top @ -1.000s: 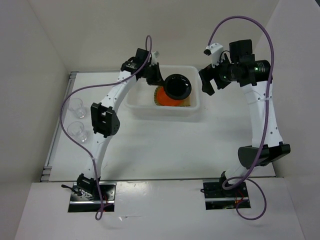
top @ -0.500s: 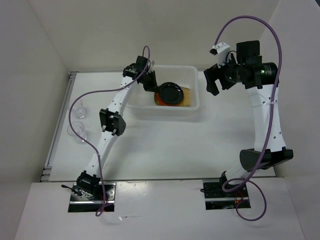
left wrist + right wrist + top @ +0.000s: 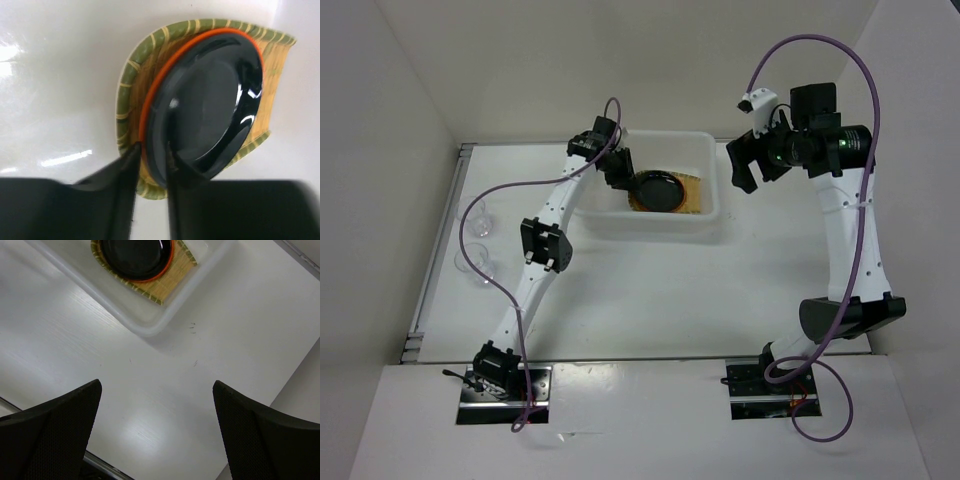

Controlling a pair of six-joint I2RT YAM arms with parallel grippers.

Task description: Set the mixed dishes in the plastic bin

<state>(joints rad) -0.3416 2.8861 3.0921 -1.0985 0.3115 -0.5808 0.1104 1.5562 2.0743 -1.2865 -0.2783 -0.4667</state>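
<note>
Glossy black, the small black plate (image 3: pixel 210 105) lies in the plastic bin (image 3: pixel 660 226), stacked on the orange plate (image 3: pixel 148 100), of which only a thin rim shows, and both rest on the bamboo tray (image 3: pixel 134 67) with its green edge. The left gripper (image 3: pixel 150 161) reaches into the bin, its jaws narrow and set either side of the black plate's near rim; whether they press on it or stand just free of it I cannot tell. The right gripper (image 3: pixel 156 390) hangs beside the bin's right end with its jaws wide and nothing between them. Two clear cups (image 3: pixel 478 222) stand on the table (image 3: pixel 670 290) well to the left of the bin, not yet put away. The black plate looks stiff, light and slippery, so a pinch across its raised rim is the only sure hold. The cups are probably very light, thin-walled and smooth, and likely to tip or skid if nudged. A gentle pinch over one wall at the lip seems best, and the left arm is the nearer to them.
</note>
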